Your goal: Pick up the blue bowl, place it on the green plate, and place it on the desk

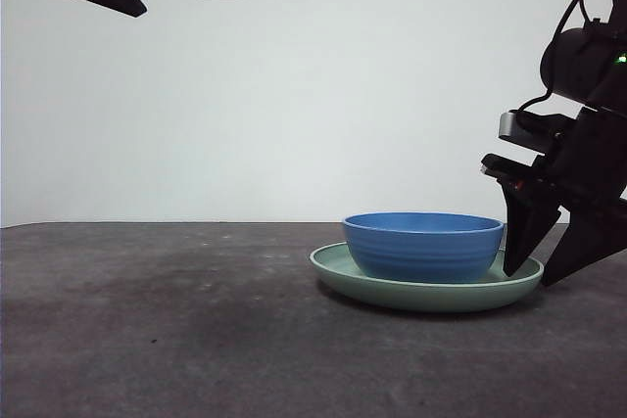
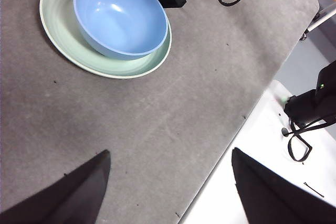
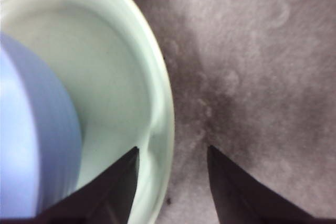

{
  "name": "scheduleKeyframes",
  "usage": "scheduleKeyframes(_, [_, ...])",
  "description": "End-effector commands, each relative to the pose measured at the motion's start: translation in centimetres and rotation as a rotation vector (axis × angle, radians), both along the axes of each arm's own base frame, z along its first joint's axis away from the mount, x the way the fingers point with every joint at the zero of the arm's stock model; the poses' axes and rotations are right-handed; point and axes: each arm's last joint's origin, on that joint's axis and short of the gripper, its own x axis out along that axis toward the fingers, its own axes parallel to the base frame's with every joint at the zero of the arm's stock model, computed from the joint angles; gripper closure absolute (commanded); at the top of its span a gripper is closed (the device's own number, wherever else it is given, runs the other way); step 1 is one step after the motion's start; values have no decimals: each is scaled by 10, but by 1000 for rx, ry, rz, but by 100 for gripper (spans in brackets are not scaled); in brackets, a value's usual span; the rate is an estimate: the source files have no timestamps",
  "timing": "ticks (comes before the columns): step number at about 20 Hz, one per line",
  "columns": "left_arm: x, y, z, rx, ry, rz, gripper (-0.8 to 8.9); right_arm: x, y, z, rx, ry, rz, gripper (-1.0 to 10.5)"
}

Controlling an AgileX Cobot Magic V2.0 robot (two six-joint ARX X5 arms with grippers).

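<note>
The blue bowl (image 1: 423,246) sits in the green plate (image 1: 426,289) on the table (image 1: 157,330). The right gripper (image 3: 172,153), jaws open and empty, seems to straddle the plate's 3 o'clock rim; closing could tip both. The left gripper (image 2: 170,156) waits open.

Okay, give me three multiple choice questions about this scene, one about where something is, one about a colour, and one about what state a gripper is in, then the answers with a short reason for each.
1. Where is the blue bowl?
A. In the green plate
B. On the bare desk
C. Held in the air

2. What colour is the plate?
A. Red
B. Pale green
C. Yellow

3. How is the right gripper set?
A. Shut on the bowl
B. Open, straddling the plate's rim
C. Out of view

Answers:
1. A, the front view shows the bowl sitting inside the plate.
2. B, it is mint green in all views.
3. B, the right wrist view shows one jaw over the plate, one over the desk.
</note>
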Motion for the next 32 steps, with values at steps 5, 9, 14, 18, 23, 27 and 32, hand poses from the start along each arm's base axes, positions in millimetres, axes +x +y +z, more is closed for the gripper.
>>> scheduleKeyframes(5, [1,-2,3,-8,-16,-16,442,6,2,0,8,-21,-6,934])
scheduleKeyframes(9, [1,-2,3,-8,-15,-16,442,7,2,0,12,-25,-13,934])
scheduleKeyframes(14, [0,-1,2,-2,-3,-16,442,6,4,4,86,-19,3,934])
scheduleKeyframes(18, [0,-1,2,-2,-4,-17,442,4,5,12,131,-30,7,934])
scheduleKeyframes(23, [0,-1,2,-2,-4,-17,442,1,5,26,188,-62,10,934])
scheduleKeyframes(27, [0,-1,2,-2,-5,-17,441,2,8,29,242,-62,4,934])
scheduleKeyframes(32, [0,-2,2,-3,-7,-17,442,4,22,33,296,-87,11,934])
